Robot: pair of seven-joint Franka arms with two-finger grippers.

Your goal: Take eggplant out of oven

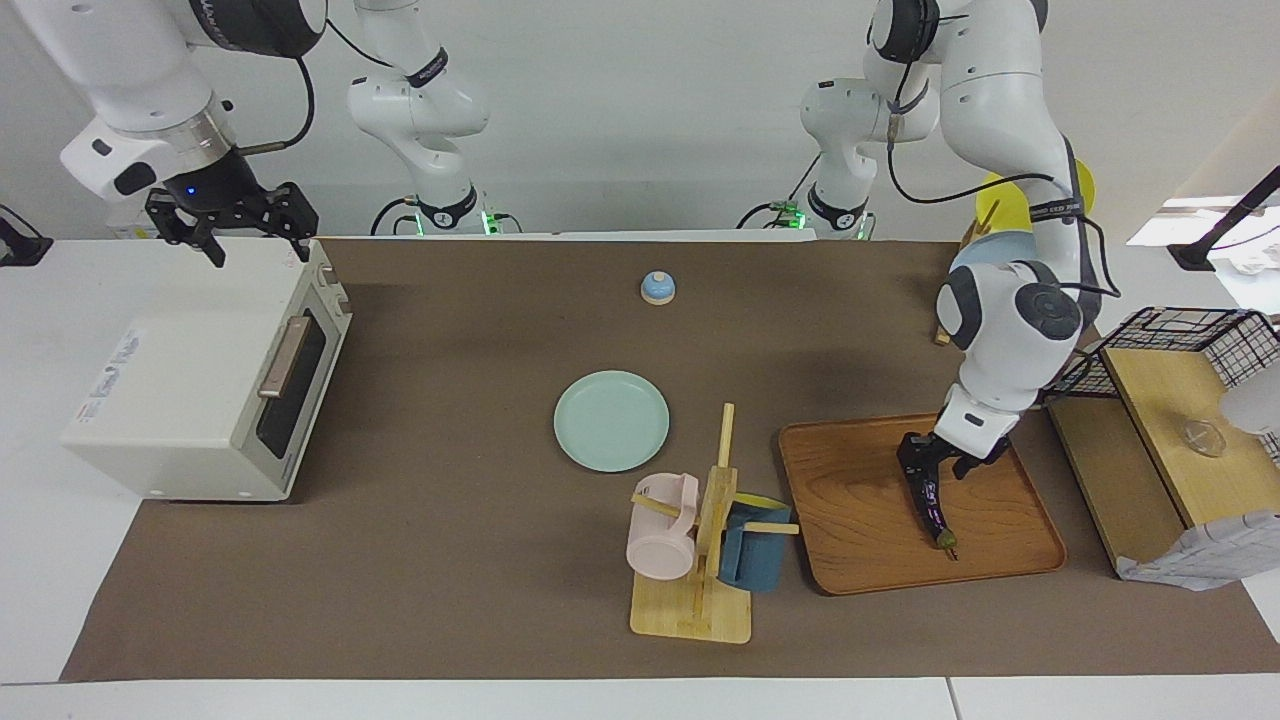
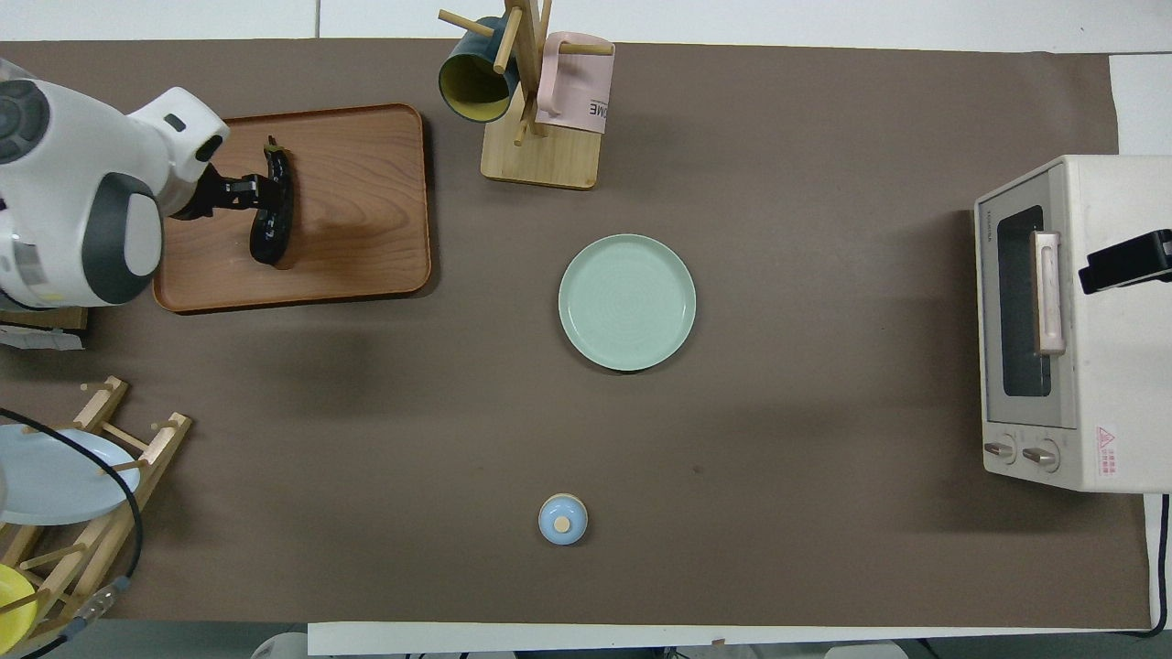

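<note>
The eggplant (image 1: pixel 931 505) (image 2: pixel 274 216) is dark purple with a greenish stem tip. It is over the wooden tray (image 1: pixel 860 540) (image 2: pixel 357 210), with the stem end low by the tray's surface. My left gripper (image 1: pixel 922 474) (image 2: pixel 257 193) is shut on its upper part. The cream-white oven (image 1: pixel 180 400) (image 2: pixel 1099 320) stands at the right arm's end of the table. Its dark glass door is closed, with the tan handle (image 1: pixel 283 357) across it. My right gripper (image 1: pixel 257 240) (image 2: pixel 1126 262) is open and empty, up over the oven's top.
A mint-green plate (image 1: pixel 611 420) (image 2: pixel 627 302) lies mid-table. A wooden mug rack (image 1: pixel 700 560) (image 2: pixel 536 101) with a pink and a blue mug stands beside the tray. A small blue knobbed piece (image 1: pixel 657 288) sits nearer to the robots. A wire basket (image 1: pixel 1190 345) and a dish rack (image 2: pixel 64 476) are at the left arm's end.
</note>
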